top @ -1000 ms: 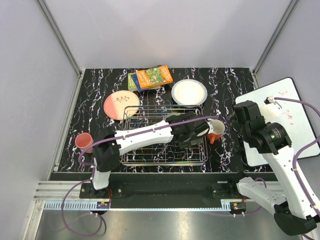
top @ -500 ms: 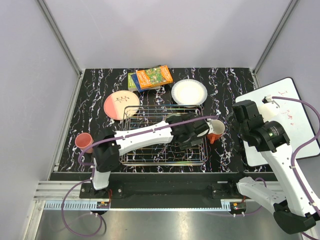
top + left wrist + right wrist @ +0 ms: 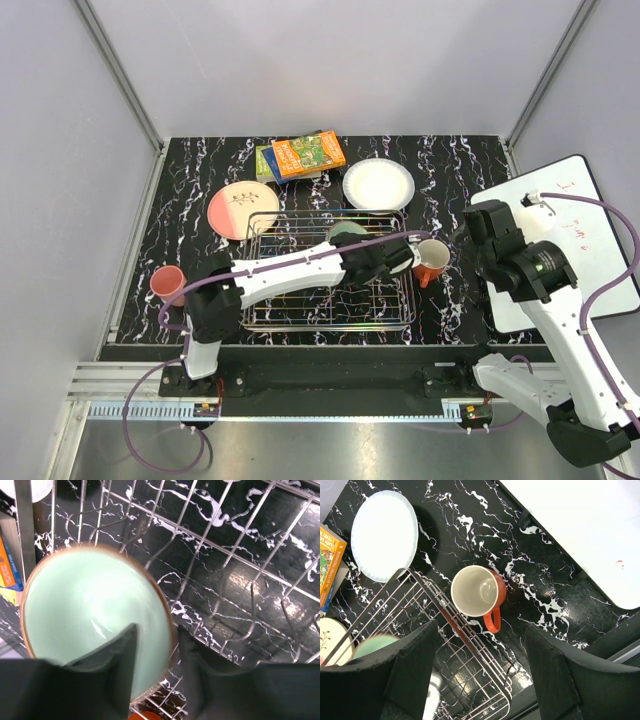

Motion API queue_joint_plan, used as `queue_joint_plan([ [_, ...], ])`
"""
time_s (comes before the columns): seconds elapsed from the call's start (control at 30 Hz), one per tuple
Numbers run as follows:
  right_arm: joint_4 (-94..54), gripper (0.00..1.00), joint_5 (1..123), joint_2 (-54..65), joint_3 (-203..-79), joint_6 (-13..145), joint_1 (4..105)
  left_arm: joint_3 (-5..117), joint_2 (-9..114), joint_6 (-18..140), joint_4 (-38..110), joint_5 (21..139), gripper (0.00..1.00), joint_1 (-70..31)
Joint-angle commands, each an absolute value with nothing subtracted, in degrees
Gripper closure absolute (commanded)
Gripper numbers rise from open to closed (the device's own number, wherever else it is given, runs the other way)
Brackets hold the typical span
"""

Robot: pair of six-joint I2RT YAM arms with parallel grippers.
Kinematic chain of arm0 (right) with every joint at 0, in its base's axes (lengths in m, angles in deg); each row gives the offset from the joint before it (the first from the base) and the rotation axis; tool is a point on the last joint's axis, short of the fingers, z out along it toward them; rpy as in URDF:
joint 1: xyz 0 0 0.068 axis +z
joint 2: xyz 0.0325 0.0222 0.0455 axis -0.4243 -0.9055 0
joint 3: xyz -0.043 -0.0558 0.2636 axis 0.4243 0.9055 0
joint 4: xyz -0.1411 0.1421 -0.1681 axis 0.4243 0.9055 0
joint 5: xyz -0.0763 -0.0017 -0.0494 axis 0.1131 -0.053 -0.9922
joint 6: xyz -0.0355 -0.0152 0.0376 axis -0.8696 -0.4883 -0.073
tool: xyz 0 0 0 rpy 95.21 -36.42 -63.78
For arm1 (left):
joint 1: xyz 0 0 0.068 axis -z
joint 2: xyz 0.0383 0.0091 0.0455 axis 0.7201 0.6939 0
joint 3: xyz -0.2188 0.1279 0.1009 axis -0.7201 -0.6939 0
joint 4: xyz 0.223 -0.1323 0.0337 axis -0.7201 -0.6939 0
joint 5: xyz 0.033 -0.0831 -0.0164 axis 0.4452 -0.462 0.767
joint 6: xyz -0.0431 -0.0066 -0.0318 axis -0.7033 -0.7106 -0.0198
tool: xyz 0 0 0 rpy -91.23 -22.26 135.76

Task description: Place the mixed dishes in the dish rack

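The pale green bowl (image 3: 85,610) sits inside the dish rack (image 3: 235,555) at its far right part, and shows in the top view as a green arc (image 3: 345,232). My left gripper (image 3: 155,640) is still closing on the bowl's rim, one finger inside and one outside. An orange-red mug (image 3: 477,591) stands upright on the table just right of the rack (image 3: 470,645). My right gripper (image 3: 481,627) hangs open above the mug, holding nothing. The white plate (image 3: 378,184), pink-and-cream plate (image 3: 243,209) and pink cup (image 3: 167,284) lie on the table.
Colourful books (image 3: 305,155) are stacked behind the rack, between the two plates. A white board (image 3: 570,230) lies off the table's right edge under the right arm. Grey walls enclose the table on three sides.
The left jaws have partly closed from wide open around the bowl's rim, and the left wrist has shifted slightly left. The right arm has hardly moved.
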State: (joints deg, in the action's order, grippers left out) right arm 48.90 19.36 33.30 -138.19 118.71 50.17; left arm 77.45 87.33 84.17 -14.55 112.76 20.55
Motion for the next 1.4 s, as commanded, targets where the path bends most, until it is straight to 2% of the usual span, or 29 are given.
queue_joint_plan([
  [0.0, 48.23, 0.24, 19.41, 34.38, -137.19, 119.59, 49.81, 79.77, 84.93, 84.14, -12.48, 112.58, 0.68, 18.28],
  [0.03, 48.23, 0.24, 19.49, 34.65, -137.18, 119.59, 49.81, 79.50, 85.02, 84.05, -12.48, 112.31, 0.72, 18.10],
  [0.1, 48.31, 0.25, 19.50, 34.91, -137.18, 119.50, 49.81, 78.28, 85.28, 83.96, -12.48, 112.31, 0.73, 17.92],
  [0.2, 48.23, 0.26, 19.32, 35.09, -137.27, 119.41, 49.81, 77.66, 85.63, 83.79, -12.22, 111.96, 0.80, 17.75],
  [0.23, 48.31, 0.26, 19.23, 35.18, -137.27, 119.41, 49.81, 77.65, 85.72, 83.79, -12.31, 111.87, 0.90, 17.75],
  [0.3, 48.23, 0.27, 19.15, 35.27, -137.36, 119.33, 49.81, 78.61, 85.55, 84.05, -12.31, 111.96, 1.00, 17.57],
  [0.53, 47.61, 0.29, 18.18, 36.06, -135.78, 118.62, 49.81, 91.08, 80.98, 84.76, -13.45, 107.93, 1.00, 15.99],
  [0.63, 47.00, 0.30, 17.65, 36.49, -134.11, 118.45, 49.81, 96.89, 78.17, 81.08, -13.36, 98.02, 1.00, 13.54],
  [0.7, 46.47, 0.31, 17.13, 37.20, -132.71, 118.62, 49.81, 100.31, 77.55, 75.63, -13.97, 86.34, 1.00, 10.21],
  [0.73, 46.47, 0.32, 16.51, 37.55, -131.83, 118.80, 49.81, 101.11, 78.25, 73.61, -14.24, 75.16, 1.00, 8.62],
  [0.83, 45.86, 0.33, 14.93, 39.48, -129.90, 118.80, 49.81, 100.33, 81.14, 65.08, -12.84, 59.01, 1.00, 2.73],
  [0.93, 44.89, 0.34, 14.66, 41.94, -127.88, 118.54, 49.81, 94.38, 82.82, 53.85, -3.56, 35.58, 1.00, -2.28],
  [1.0, 44.62, 0.35, 15.45, 43.35, -127.17, 118.97, 49.81, 85.25, 82.13, 37.70, 16.96, 30.42, 1.00, -5.53],
  [1.07, 44.36, 0.36, 15.89, 44.57, -126.11, 119.41, 49.89, 77.00, 80.01, 22.18, 41.07, 30.04, 1.00, -7.73],
  [1.13, 44.27, 0.37, 16.59, 45.19, -125.85, 119.85, 49.81, 78.44, 83.33, 14.23, 45.42, 29.26, 1.00, -8.18],
  [1.27, 44.71, 0.39, 17.21, 44.58, -126.55, 119.94, 49.81, 73.19, 85.80, 5.31, 59.46, 33.81, 1.00, -8.18],
  [1.37, 44.71, 0.39, 17.91, 43.09, -126.90, 119.94, 49.89, 71.59, 86.95, 6.43, 58.03, 39.44, 1.00, -8.62],
])
